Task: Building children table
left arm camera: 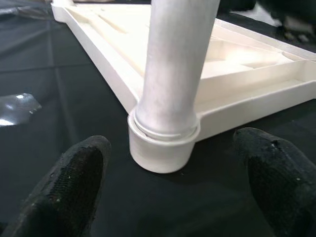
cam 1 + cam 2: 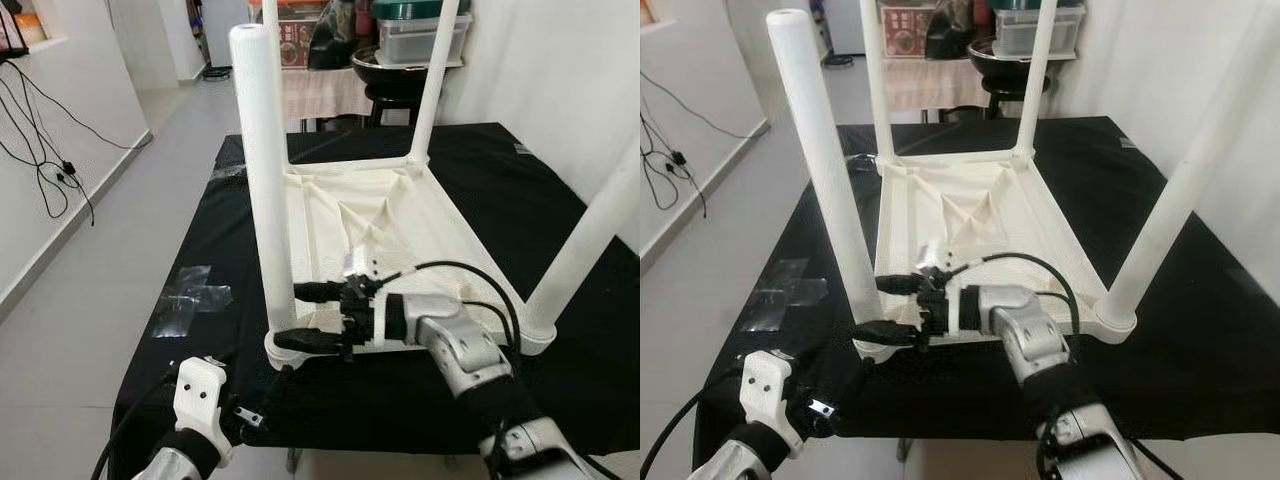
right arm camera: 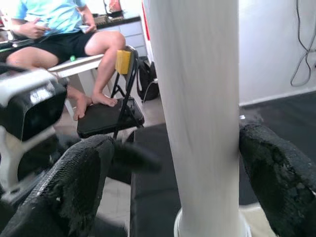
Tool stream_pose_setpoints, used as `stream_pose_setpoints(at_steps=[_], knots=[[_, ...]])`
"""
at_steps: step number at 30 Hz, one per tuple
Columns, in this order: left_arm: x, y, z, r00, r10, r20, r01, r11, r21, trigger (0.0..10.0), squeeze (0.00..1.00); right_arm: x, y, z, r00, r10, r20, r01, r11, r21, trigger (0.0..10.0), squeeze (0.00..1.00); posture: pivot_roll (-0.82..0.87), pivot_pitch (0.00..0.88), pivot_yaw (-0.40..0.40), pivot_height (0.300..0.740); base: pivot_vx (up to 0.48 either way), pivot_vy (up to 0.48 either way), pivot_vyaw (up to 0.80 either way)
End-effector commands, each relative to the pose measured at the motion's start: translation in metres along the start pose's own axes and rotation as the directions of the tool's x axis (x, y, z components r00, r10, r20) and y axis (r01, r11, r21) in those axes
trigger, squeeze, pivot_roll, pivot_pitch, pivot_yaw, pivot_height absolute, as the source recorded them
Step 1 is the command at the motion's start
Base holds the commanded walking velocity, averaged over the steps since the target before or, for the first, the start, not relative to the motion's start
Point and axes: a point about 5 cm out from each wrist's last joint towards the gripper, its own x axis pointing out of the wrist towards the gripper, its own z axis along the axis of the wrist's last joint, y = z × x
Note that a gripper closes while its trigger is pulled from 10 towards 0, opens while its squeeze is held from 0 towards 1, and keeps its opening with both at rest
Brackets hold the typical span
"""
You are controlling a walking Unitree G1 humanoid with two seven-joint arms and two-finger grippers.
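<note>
A white children's table (image 2: pixel 400 220) lies upside down on a black cloth (image 2: pixel 560 180), its legs pointing up. My right gripper (image 2: pixel 305 316) reaches across to the near-left leg (image 2: pixel 262 180) just above its socket. It is open, with one black finger on each side of the leg. In the right wrist view the leg (image 3: pixel 197 108) stands between the fingers (image 3: pixel 84 177), and a gap shows on one side. My left gripper (image 1: pixel 175 163) is open, low at the cloth's near edge, facing the same leg's socket (image 1: pixel 160 148) from a short distance.
The near-right leg (image 2: pixel 585 240) and far-right leg (image 2: pixel 435 80) stand tall around the work area. Clear tape (image 2: pixel 190 295) sticks to the cloth at left. Cables (image 2: pixel 50 150) hang on the left wall. Boxes and a stool (image 2: pixel 400 70) stand behind. A person (image 3: pixel 64 29) sits nearby beside a folding chair (image 3: pixel 106 116).
</note>
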Motion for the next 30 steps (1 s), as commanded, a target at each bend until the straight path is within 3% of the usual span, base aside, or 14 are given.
stream_pose_setpoints(at_steps=[1, 4, 6, 8, 9, 12, 13, 21, 24, 26, 27, 28, 29, 30], knots=[[0.0, 0.002, -0.001, 1.0, 0.004, 0.01, -0.004, 1.0, -0.022, 10.0, 0.0, 0.012, -0.001, 0.004, 1.0, 0.015, -0.009, -0.016, 0.999, -0.033, 10.0, 0.0, 0.03, 0.0, 0.004, 0.74, 0.0, 0.0, 0.0], [0.0, 0.002, -0.002, 1.0, 0.008, 0.013, -0.007, 1.0, -0.023, 10.0, 0.0, 0.028, -0.001, 0.006, 1.0, 0.011, -0.01, -0.011, 0.998, -0.055, 10.0, 0.0, 0.04, 0.0, 0.001, 0.74, 0.0, 0.0, 0.0], [0.0, 0.002, -0.002, 1.0, 0.008, 0.013, -0.007, 1.0, -0.023, 10.0, 0.0, 0.028, -0.001, 0.006, 1.0, 0.011, -0.01, -0.011, 0.998, -0.055, 10.0, 0.0, 0.04, 0.0, 0.001, 0.74, 0.0, 0.0, 0.0], [-0.001, 0.002, -0.002, 1.0, 0.016, 0.012, -0.016, 1.0, -0.011, 10.0, 0.0, 0.039, -0.002, 0.002, 1.0, 0.007, -0.017, -0.008, 0.999, -0.044, 10.0, 0.0, 0.05, 0.0, 0.001, 0.74, 0.0, 0.0, 0.0], [-0.002, 0.002, -0.002, 1.0, 0.02, 0.01, -0.02, 1.0, -0.007, 10.0, 0.0, 0.04, -0.003, 0.0, 1.0, 0.006, -0.018, -0.007, 0.999, -0.034, 3.3, 0.0, 0.05, 0.0, 0.001, 0.74, 0.0, 0.0, 0.0], [-0.003, 0.001, -0.003, 1.0, 0.023, 0.007, -0.023, 1.0, 0.0, 10.0, 0.0, 0.042, -0.004, -0.002, 1.0, 0.002, -0.02, -0.002, 1.0, -0.027, 3.3, 0.0, 0.05, 0.0, -0.001, 0.74, 0.0, 0.0, 0.0], [-0.005, 0.002, -0.004, 1.0, 0.026, 0.003, -0.027, 1.0, 0.006, 10.0, 0.0, 0.042, -0.006, -0.003, 1.0, -0.004, -0.022, 0.004, 1.0, -0.018, 0.0, 0.0, 0.06, 0.0, -0.002, 0.74, 0.0, 0.0, 0.0], [-0.009, 0.003, -0.007, 0.999, 0.038, -0.003, -0.038, 0.999, 0.019, 10.0, 0.0, 0.04, -0.012, -0.008, 0.999, -0.03, -0.037, 0.03, 0.999, -0.014, 0.0, 0.0, 0.06, 0.0, -0.011, 0.74, 0.0, 0.0, 0.0], [-0.009, 0.002, -0.007, 0.999, 0.04, 0.001, -0.04, 0.999, 0.018, 10.0, 0.0, 0.033, -0.015, -0.01, 0.996, -0.07, -0.05, 0.068, 0.997, -0.029, 0.0, 0.0, 0.04, 0.0, -0.01, 0.74, 0.0, 0.0, 0.0], [-0.009, 0.001, -0.007, 1.0, 0.023, 0.002, -0.023, 0.999, 0.024, 10.0, 0.0, 0.014, -0.019, -0.013, 0.981, -0.187, -0.048, 0.185, 0.982, -0.039, 0.0, 0.0, 0.03, 0.0, -0.016, 0.74, 0.0, 0.0, 0.0], [-0.009, 0.001, -0.007, 1.0, 0.023, 0.002, -0.023, 0.999, 0.024, 10.0, 0.0, 0.014, -0.019, -0.013, 0.981, -0.187, -0.048, 0.185, 0.982, -0.039, 0.0, 0.0, 0.03, 0.0, -0.016, 0.74, 0.0, 0.0, 0.0], [-0.009, 0.001, -0.007, 1.0, 0.015, 0.002, -0.015, 0.999, 0.031, 10.0, 0.0, 0.005, -0.019, -0.015, 0.959, -0.281, -0.041, 0.281, 0.96, -0.019, 0.0, 0.0, 0.02, 0.0, -0.017, 0.74, 0.0, 0.0, 0.0], [-0.009, 0.003, -0.006, 1.0, 0.008, 0.002, -0.008, 0.999, 0.039, 10.0, 0.0, -0.009, -0.021, -0.022, 0.814, -0.579, -0.044, 0.579, 0.815, -0.013, 0.0, 0.0, 0.01, 0.0, -0.013, 0.74, 0.0, 0.0, 0.0], [-0.009, 0.003, -0.006, 1.0, 0.008, 0.002, -0.008, 0.999, 0.039, 10.0, 0.0, -0.009, -0.021, -0.022, 0.814, -0.579, -0.044, 0.579, 0.815, -0.013, 0.0, 0.0, 0.01, 0.0, -0.013, 0.74, 0.0, 0.0, 0.0]])
